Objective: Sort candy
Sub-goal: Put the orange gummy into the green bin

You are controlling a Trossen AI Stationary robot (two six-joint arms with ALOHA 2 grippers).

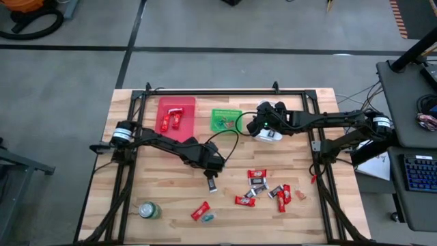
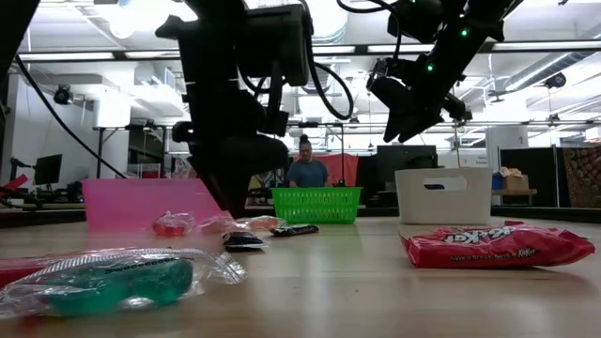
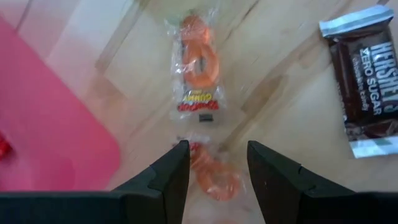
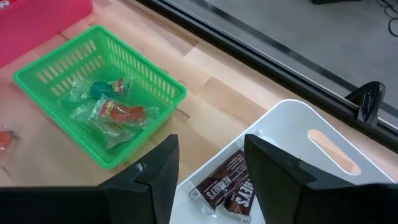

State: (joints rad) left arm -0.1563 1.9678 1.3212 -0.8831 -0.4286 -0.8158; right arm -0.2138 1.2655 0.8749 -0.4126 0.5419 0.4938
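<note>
My left gripper (image 3: 217, 149) is open and low over the table's middle (image 1: 213, 169). Its fingers stand on either side of a clear-wrapped orange ring sweet (image 3: 213, 176), and no touch shows. A second orange ring sweet (image 3: 199, 67) lies just beyond, and a Hershey's bar (image 3: 367, 81) lies flat beside it. My right gripper (image 4: 208, 146) is open and empty, hovering above the white basket (image 4: 292, 155), which holds dark Hershey's bars (image 4: 227, 186). More red and dark candy (image 1: 263, 188) lies scattered on the near right of the table.
A pink tray (image 1: 176, 115) with red candy and a green basket (image 4: 106, 106) with clear-wrapped gummies sit at the far edge. A round green can (image 1: 149, 210) lies near the near-left corner, with a red sweet (image 1: 200, 210) and a teal one (image 1: 208, 217) close by. A black frame rims the table.
</note>
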